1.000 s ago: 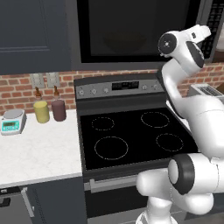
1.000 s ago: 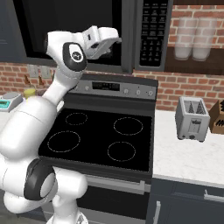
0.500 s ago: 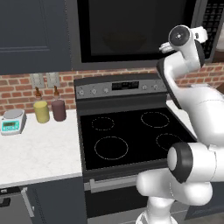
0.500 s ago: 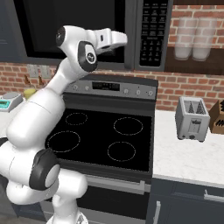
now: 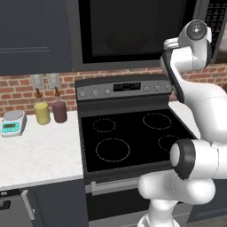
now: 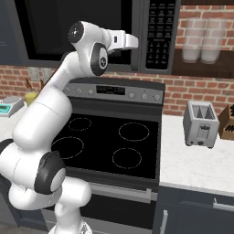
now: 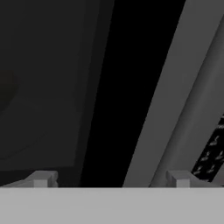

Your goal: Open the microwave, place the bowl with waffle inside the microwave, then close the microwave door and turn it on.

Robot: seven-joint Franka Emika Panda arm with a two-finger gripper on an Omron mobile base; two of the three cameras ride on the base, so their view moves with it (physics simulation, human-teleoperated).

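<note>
The black microwave (image 5: 133,31) hangs above the stove, and its dark-glass door (image 6: 55,27) is shut. Its button panel (image 6: 160,32) runs down the right side. My gripper (image 6: 135,42) is raised in front of the door's right edge, close to the panel. In the hand view the gripper (image 7: 110,179) is open, its tips wide apart with nothing between them. It faces the dark glass, a slanted grey bar (image 7: 175,87) of the door and a strip of the panel (image 7: 213,151). The bowl shows faintly through the dark glass, inside the microwave.
A black stove (image 5: 133,133) lies below the arm. On the left counter stand a yellow canister (image 5: 42,113), a maroon canister (image 5: 59,111) and a small scale (image 5: 12,123). A silver toaster (image 6: 201,123) and a knife block (image 6: 227,122) stand on the right counter.
The hand has swung right along the microwave front toward the door's right edge and the panel. The jaws have stayed open.
</note>
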